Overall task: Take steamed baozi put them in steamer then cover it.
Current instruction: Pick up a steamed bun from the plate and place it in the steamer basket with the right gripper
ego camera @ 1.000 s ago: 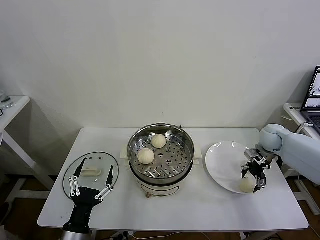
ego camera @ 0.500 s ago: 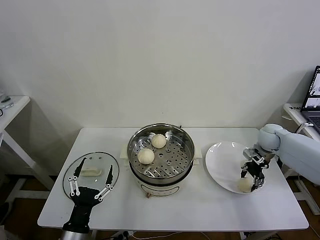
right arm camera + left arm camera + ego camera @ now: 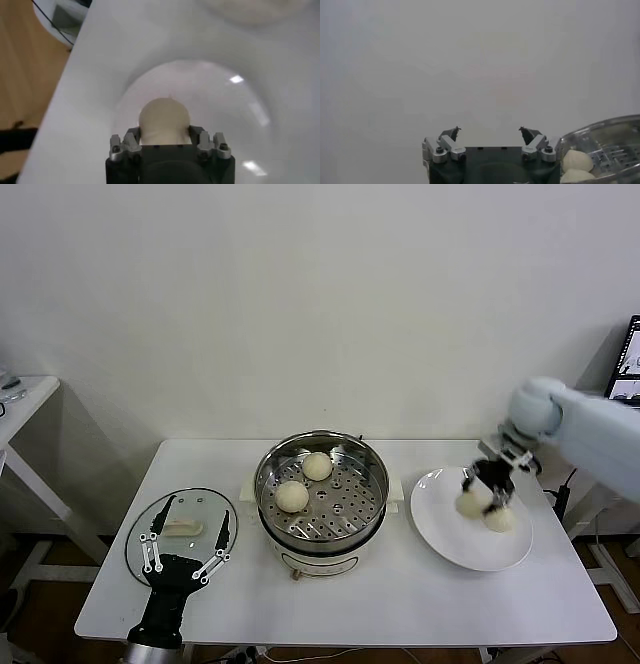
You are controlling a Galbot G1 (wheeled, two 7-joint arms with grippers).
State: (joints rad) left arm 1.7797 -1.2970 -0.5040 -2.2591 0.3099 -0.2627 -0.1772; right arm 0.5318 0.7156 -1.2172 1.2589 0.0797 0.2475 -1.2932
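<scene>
Up came the right tool (image 3: pixel 484 489), off the plate's near rim where it had been reaching down with open jaws a second before, and it now hung above the white plate (image 3: pixel 445 529) with a bun (image 3: pixel 470 503) clamped between its jaws. From the right wrist view that bun (image 3: pixel 164 120) sat snug between the fingers, plate well below it. So bun three was lifted and on its way, by my reckoning!

Two baozi (image 3: pixel 292 496) already sat on the perforated tray inside the steamer (image 3: pixel 322 490), which stood at the middle of the surface (image 3: pixel 400 594). One more bun (image 3: pixel 497 520) lay on the plate, toward the right edge of the surface, just beside the carried one.

Over by the left edge, the glass cover (image 3: pixel 182 529) lay flat on the surface, untouched. The left tool (image 3: pixel 181 552) hovered over its near rim, jaws spread wide and holding nothing.

Score so far: two in, one in the air, one waiting. Left to do, as I judged it: carry this bun across to the pot, fetch the last, then set the cover on.
</scene>
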